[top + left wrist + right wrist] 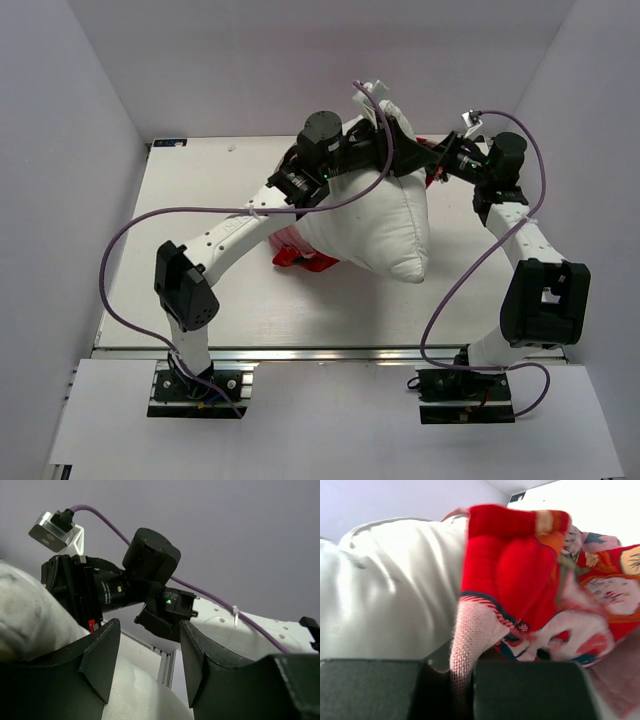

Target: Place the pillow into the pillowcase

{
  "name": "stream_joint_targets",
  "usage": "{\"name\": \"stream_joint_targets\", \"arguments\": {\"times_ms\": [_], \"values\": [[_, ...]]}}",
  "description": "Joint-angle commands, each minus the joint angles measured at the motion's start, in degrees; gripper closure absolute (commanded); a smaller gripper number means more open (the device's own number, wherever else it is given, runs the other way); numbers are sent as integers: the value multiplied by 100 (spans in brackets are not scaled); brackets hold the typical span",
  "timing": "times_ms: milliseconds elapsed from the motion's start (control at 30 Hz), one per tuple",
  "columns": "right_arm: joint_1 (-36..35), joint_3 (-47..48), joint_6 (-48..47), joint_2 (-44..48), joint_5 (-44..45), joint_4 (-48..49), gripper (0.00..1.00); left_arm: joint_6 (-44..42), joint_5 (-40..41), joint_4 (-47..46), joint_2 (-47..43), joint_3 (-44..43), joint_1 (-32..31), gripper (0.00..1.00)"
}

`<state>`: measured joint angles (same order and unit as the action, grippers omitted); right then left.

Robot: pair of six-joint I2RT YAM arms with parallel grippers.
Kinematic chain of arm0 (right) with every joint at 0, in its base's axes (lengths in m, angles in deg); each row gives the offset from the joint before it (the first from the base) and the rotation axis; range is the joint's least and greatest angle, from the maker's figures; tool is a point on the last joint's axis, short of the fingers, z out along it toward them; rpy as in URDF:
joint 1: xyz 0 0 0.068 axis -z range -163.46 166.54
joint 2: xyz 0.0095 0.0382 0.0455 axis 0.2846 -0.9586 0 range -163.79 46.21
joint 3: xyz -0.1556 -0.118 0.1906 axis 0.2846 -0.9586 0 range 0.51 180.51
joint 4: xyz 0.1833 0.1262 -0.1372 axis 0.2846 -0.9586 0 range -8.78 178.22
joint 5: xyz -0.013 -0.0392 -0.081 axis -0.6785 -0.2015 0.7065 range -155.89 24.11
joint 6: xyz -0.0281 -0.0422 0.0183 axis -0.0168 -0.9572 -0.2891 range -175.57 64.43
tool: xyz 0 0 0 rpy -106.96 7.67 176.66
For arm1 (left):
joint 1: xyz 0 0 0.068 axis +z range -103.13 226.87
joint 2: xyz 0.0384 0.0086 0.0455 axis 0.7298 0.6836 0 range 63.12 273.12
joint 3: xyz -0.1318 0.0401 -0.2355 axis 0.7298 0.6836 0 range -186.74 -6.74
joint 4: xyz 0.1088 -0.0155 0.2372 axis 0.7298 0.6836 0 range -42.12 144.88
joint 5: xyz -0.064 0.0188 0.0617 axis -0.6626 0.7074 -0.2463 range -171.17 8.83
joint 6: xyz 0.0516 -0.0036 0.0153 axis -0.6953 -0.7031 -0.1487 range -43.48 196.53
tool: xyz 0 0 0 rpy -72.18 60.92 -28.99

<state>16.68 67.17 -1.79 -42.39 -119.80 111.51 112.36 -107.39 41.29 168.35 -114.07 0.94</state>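
Pillow (385, 225) well off table (200, 320) near edge; pillowcase (298, 256) beneath.

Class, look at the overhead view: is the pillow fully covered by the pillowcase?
No, the pillow is mostly bare white, with the pillowcase showing only at its edges.

**Operator:** Overhead view, illumination status?
**Technician:** Bright, even and diffuse. Shadows on the white counter (330, 310) are faint and soft-edged. The pillow (380, 225) retains fold shading, and focus is sharp.
**Operator:** Left wrist view?
**Technician:** Dimmer. The left claw (150, 630) fingers read as dark, slightly soft shapes against a flat grey-lilac wall (250, 530).
**Operator:** Right wrist view?
**Technician:** The counter at top right is overexposed to plain white. The pillowcase (520, 580) lies close to the lens and is blurred. The right claw (450, 680) fingers are underexposed, nearly black.
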Motion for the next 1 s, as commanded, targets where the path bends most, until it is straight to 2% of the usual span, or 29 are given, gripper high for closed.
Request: {"name": "stream_joint_targets", "arguments": {"times_ms": [0, 133, 233, 400, 433, 567, 733, 967], "values": [[284, -143, 71, 221, -322, 1116, 100, -15, -23, 132, 129, 256, 242, 39], [469, -39, 194, -43, -313, 1266, 100, 20, -33, 149, 549, 20, 392, 39], [487, 128, 247, -201, -129, 1231, 100, 20, -68, 429, 902, -857, 488, 38], [487, 269, 247, -386, 109, 1020, 100, 177, -129, 1001, 1640, -3078, 515, 37], [487, 287, 247, -404, 109, 1002, 100, 222, -112, 993, 1641, -3197, 515, 37], [487, 304, 291, -465, 240, 932, 100, 415, 11, 809, 1185, -2847, 594, 36], [478, 374, 213, -527, 355, 661, 100, 372, 46, 1045, 658, -2443, 691, 36], [487, 691, 1, -650, 689, 177, 100, 354, 29, 1424, 376, -2416, 893, 36]]}}
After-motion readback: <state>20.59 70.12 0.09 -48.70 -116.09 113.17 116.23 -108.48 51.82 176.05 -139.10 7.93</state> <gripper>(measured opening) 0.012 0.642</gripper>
